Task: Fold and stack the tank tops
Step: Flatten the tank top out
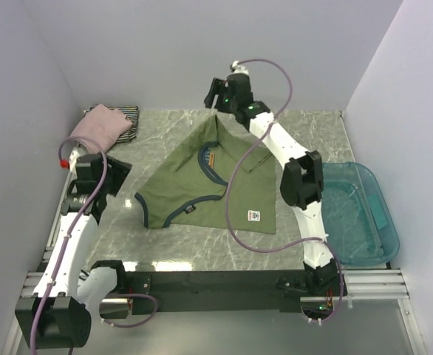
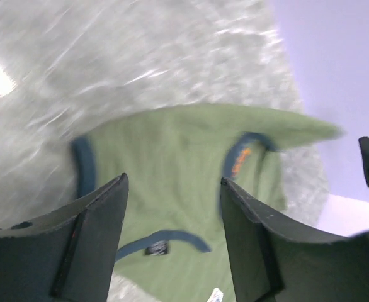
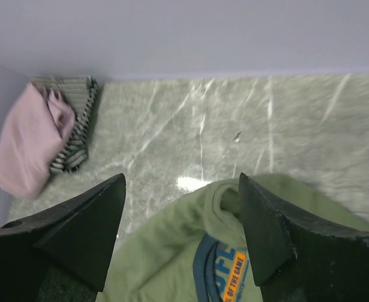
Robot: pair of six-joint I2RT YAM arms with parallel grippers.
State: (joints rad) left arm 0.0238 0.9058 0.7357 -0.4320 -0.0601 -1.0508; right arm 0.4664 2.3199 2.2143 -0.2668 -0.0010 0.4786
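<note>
At the far left we see the pale pink tank top folded on the striped tank top in the back corner. Our left gripper hangs nearby, fingers apart and empty. The olive-green tank top lies partly folded mid-table. Over its far tip, our right gripper is spread wide, clamping nothing. The teal tub sits at the right edge.

Overhead, wrist close-ups; shared tank top
</note>
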